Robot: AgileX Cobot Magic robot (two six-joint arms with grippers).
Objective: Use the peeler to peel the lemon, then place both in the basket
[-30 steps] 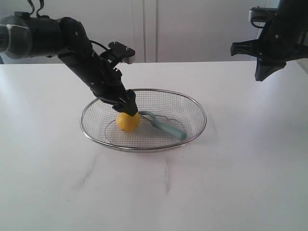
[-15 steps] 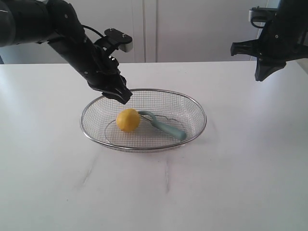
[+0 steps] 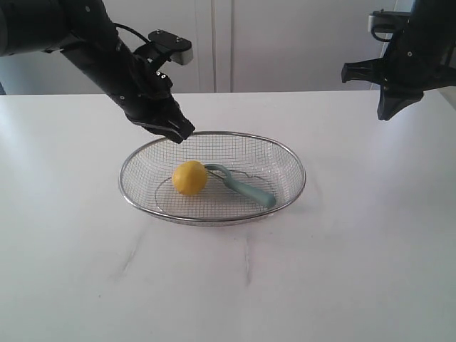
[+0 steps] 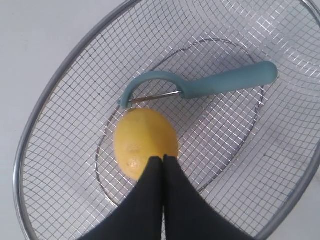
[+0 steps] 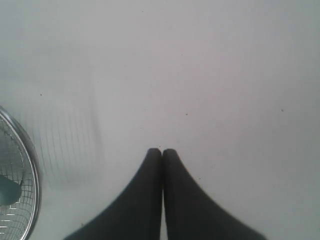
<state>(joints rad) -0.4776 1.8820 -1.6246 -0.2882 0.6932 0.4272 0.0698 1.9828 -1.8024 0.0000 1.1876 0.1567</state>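
Lemon [image 3: 189, 177] and peeler [image 3: 242, 187] side by side in basket [image 3: 285, 165].
Left gripper [image 3: 182, 133] clenched empty above basket rim; right gripper [image 5: 162, 151] clenched empty over table [image 3: 320, 271].

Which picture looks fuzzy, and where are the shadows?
Exterior view: soft even light, only a faint shadow under the basket. Left wrist view: the lemon and peeler look sharp; the left tool is a dark shape. Right wrist view: pale and hazy, with a faint grid shadow on the table.

Lemon [image 3: 189, 177] and peeler [image 3: 242, 187] lie in the basket [image 3: 214, 219].
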